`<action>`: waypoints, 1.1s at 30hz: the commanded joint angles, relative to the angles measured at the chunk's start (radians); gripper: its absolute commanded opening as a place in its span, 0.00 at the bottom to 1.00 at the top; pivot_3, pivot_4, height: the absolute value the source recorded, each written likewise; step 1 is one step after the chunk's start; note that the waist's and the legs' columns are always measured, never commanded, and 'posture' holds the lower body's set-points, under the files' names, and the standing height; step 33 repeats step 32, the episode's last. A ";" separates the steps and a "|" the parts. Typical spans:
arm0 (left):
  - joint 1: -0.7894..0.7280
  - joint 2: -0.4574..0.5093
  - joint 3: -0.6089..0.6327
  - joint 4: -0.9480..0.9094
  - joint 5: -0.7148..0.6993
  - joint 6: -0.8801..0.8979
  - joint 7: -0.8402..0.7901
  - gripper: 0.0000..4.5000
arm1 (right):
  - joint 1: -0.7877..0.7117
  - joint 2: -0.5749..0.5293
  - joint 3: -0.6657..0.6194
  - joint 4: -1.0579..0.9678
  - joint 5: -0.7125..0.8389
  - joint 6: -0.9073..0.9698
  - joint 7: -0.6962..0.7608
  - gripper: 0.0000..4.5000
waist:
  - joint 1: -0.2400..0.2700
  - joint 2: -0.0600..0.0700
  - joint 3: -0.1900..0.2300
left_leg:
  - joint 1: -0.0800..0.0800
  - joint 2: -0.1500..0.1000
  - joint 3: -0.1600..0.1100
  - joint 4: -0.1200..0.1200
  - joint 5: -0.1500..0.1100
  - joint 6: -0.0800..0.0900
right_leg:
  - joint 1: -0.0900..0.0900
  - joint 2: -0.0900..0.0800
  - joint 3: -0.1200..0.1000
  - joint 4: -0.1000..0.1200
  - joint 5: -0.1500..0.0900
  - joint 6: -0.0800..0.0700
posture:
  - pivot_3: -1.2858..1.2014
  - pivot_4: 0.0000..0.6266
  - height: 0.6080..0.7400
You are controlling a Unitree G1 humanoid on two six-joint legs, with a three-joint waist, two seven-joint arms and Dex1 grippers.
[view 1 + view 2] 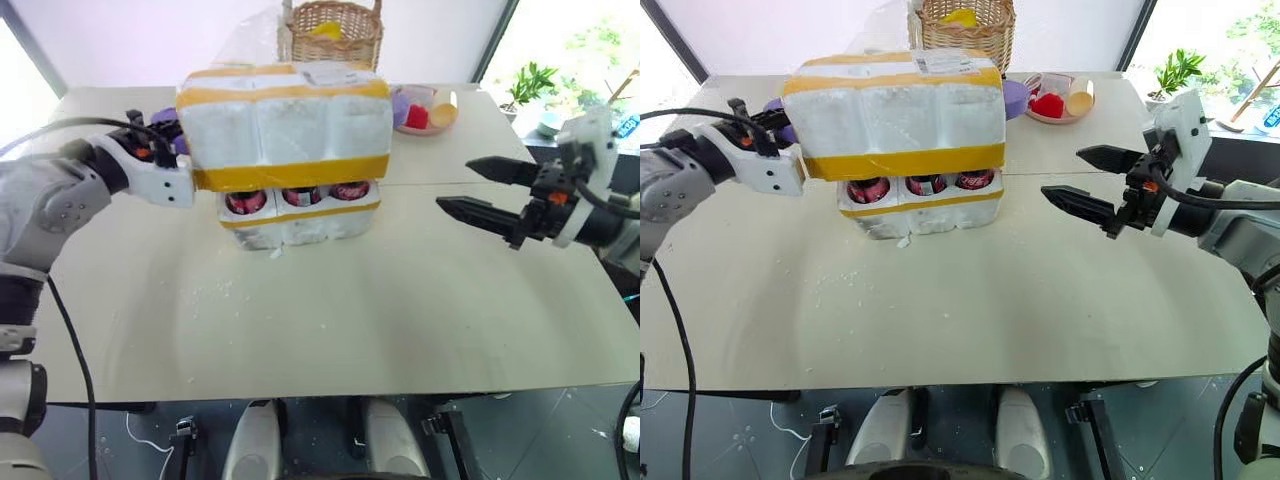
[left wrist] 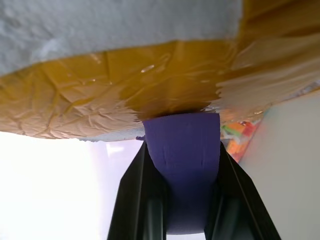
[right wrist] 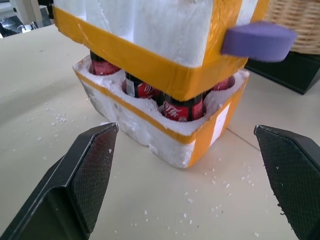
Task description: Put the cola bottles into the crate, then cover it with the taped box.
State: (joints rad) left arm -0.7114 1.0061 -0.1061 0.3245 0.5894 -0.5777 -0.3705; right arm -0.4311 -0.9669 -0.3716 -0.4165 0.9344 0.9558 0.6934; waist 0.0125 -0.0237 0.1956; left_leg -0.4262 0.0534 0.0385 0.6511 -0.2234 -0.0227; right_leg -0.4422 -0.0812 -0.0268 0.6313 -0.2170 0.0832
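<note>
The taped box (image 1: 285,125), white foam banded with yellow tape, rests on top of the cola bottles (image 1: 300,195). Their red labels show in the gap above the crate (image 1: 300,222), a low white foam tray with a yellow band. My left gripper (image 2: 181,150) is at the box's left end, shut on a purple handle (image 2: 182,145) that sticks out from it. My right gripper (image 1: 455,190) hovers open to the right of the box, apart from it and holding nothing. A second purple handle (image 3: 257,40) juts from the box's right side.
A wicker basket (image 1: 332,30) stands right behind the box. A plate (image 1: 430,110) with red and yellow items lies at the back right. White foam crumbs (image 1: 215,290) dot the table (image 1: 400,320) in front of the crate.
</note>
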 commanded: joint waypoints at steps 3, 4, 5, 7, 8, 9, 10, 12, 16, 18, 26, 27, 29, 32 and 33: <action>0.042 0.012 0.003 -0.028 0.036 -0.048 0.068 0.83 | -0.006 -0.015 -0.047 -0.027 0.021 -0.005 -0.011 1.00 | 0.000 0.000 0.000 | 0.000 0.000 0.000 0.000 0.000 0.000 | 0.000 0.000 0.000 0.000 0.000 0.000 | 0.52 0.24 1.00; 0.059 0.014 0.012 -0.036 0.030 -0.047 0.075 0.95 | -0.005 -0.014 -0.047 -0.027 0.022 -0.005 -0.014 1.00 | 0.000 0.000 0.000 | 0.000 0.000 0.000 0.000 0.000 0.000 | 0.000 0.000 0.000 0.000 0.000 0.000 | 0.52 0.24 1.00; 0.083 0.019 0.023 -0.046 0.023 -0.048 0.082 0.95 | -0.002 -0.012 -0.046 -0.028 0.022 -0.007 -0.016 1.00 | 0.000 0.000 0.000 | 0.000 0.000 0.000 0.000 0.000 0.000 | 0.000 0.000 0.000 0.000 0.000 0.000 | 0.52 0.24 1.00; 0.150 0.031 0.053 -0.078 -0.009 -0.042 0.082 0.95 | 0.006 -0.010 -0.046 -0.031 0.023 -0.009 -0.017 1.00 | -0.001 0.000 0.000 | 0.000 0.000 0.000 0.000 0.000 0.000 | 0.000 0.000 0.000 0.000 0.000 0.000 | 0.52 0.24 1.00; 0.193 0.039 0.075 -0.098 -0.032 -0.035 0.074 0.95 | 0.013 -0.010 -0.046 -0.034 0.021 -0.010 -0.016 1.00 | -0.002 0.000 0.000 | 0.000 0.000 0.000 -0.001 0.000 0.000 | 0.000 0.000 0.000 0.000 0.000 0.000 | 0.52 0.24 1.00; 0.241 0.050 0.105 -0.115 -0.066 -0.030 0.063 0.95 | 0.021 -0.011 -0.048 -0.035 0.018 -0.012 -0.015 1.00 | -0.002 0.000 0.000 | 0.000 0.000 0.000 -0.001 0.000 0.000 | 0.000 0.000 0.000 0.000 0.000 0.000 | 0.52 0.24 1.00; 0.289 0.062 0.137 -0.129 -0.111 -0.020 0.043 0.95 | 0.028 -0.012 -0.051 -0.037 0.018 -0.013 -0.015 1.00 | -0.003 0.000 0.000 | 0.000 0.000 0.000 -0.001 0.000 0.000 | 0.000 0.000 0.000 0.000 0.000 0.000 | 0.52 0.24 1.00; 0.388 0.079 0.214 -0.159 -0.224 0.002 -0.009 0.95 | 0.041 -0.014 -0.060 -0.036 0.021 -0.013 -0.014 1.00 | -0.005 0.000 0.000 | 0.000 0.001 0.000 -0.001 0.000 0.000 | 0.000 0.000 0.000 0.000 0.000 0.000 | 0.52 0.24 1.00; 0.557 0.087 0.344 -0.225 -0.522 0.097 -0.188 0.95 | 0.056 -0.017 -0.064 -0.023 0.012 -0.024 -0.002 1.00 | -0.005 0.001 0.000 | 0.001 0.001 0.000 -0.001 0.000 0.000 | 0.000 0.000 0.000 0.000 0.000 -0.001 | 0.52 0.24 1.00; 0.605 0.086 0.399 -0.245 -0.667 0.241 -0.293 0.95 | 0.054 -0.018 -0.057 -0.007 0.000 -0.033 0.006 1.00 | -0.002 0.001 -0.001 | 0.001 0.001 0.000 -0.001 0.000 0.000 | 0.000 -0.001 0.000 0.000 -0.001 -0.003 | 0.52 0.24 1.00; 0.434 0.288 0.657 -0.217 -1.496 1.311 -0.790 0.95 | 0.032 -0.057 -0.012 0.098 -0.047 -0.072 0.127 1.00 | -0.004 0.000 0.000 | 0.000 0.001 -0.002 0.001 0.000 0.000 | 0.002 0.001 -0.002 -0.001 -0.002 -0.004 | 0.52 0.24 1.00; 0.424 0.333 0.658 -0.200 -1.513 1.364 -0.848 0.95 | 0.035 -0.067 -0.013 0.107 -0.046 -0.077 0.156 1.00 | -0.006 0.001 0.000 | 0.001 0.000 -0.001 0.001 0.000 0.000 | 0.002 0.000 -0.001 -0.002 -0.002 -0.004 | 0.52 0.24 1.00; 0.436 0.392 0.648 -0.186 -1.480 1.360 -0.958 0.95 | 0.040 -0.082 -0.013 0.116 -0.048 -0.090 0.209 1.00 | -0.008 0.003 0.000 | 0.001 -0.001 -0.001 -0.001 0.000 0.000 | 0.001 -0.001 -0.001 -0.002 -0.003 -0.003 | 0.52 0.24 1.00; 0.427 0.436 0.584 -0.148 -1.404 1.320 -1.018 0.95 | 0.038 -0.091 -0.001 0.129 -0.062 -0.110 0.254 1.00 | -0.009 0.005 0.000 | 0.003 0.000 0.000 -0.003 0.000 0.000 | 0.001 0.000 -0.001 -0.001 -0.003 -0.004 | 0.52 0.24 1.00; 0.427 0.436 0.584 -0.148 -1.404 1.320 -1.018 0.95 | 0.038 -0.091 -0.001 0.129 -0.062 -0.110 0.254 1.00 | -0.009 0.005 0.000 | 0.003 0.000 0.000 -0.003 0.000 0.000 | 0.001 0.000 -0.001 -0.001 -0.003 -0.004 | 0.52 0.24 1.00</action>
